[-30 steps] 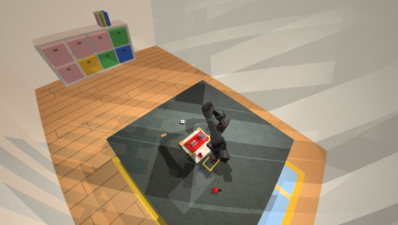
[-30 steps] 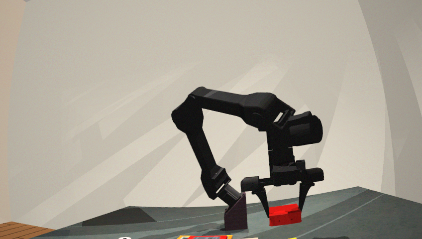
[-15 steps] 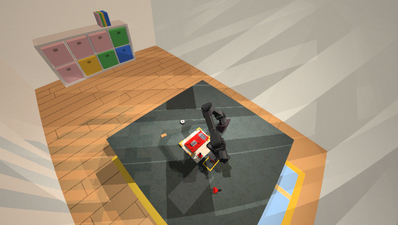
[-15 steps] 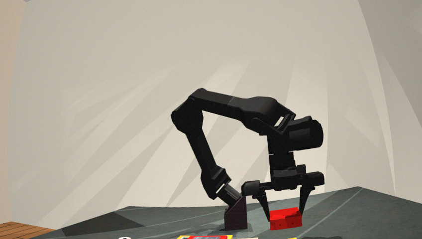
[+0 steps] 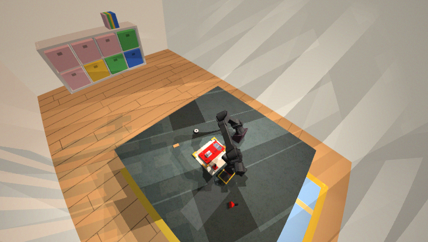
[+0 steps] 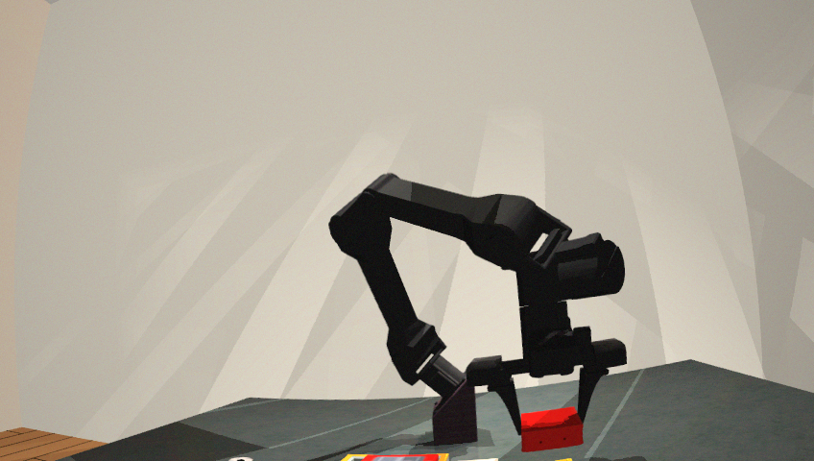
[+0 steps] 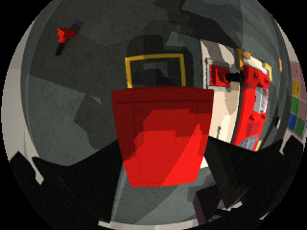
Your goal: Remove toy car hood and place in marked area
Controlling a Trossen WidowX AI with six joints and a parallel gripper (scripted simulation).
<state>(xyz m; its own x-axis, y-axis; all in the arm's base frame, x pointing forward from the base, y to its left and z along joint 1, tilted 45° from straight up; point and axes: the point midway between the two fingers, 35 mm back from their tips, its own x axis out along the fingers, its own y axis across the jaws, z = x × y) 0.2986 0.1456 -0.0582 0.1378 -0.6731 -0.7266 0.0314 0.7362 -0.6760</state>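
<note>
The hood, a red block [image 6: 551, 435] [image 7: 163, 144], is held between the two fingers of my gripper [image 6: 551, 425], which is shut on it. The hood hangs above the table. The marked area is a yellow square outline [image 5: 222, 179] [image 7: 155, 56]. In the wrist view the hood covers its near side; in the top view the arm overhangs its right corner. How high the hood hangs is hard to tell. The toy car has a red body [image 5: 212, 152] [image 7: 250, 103] and lies beside the outline on a cream base [image 5: 220, 163].
A small red part with a black stub [image 5: 215, 167] [image 7: 220, 76] sits on the base beside the car. A red and black piece [image 5: 231, 204] [image 7: 64, 34] lies beyond the outline. A white wheel [image 5: 196, 130] and an orange block [image 5: 175, 145] lie on the car's other side.
</note>
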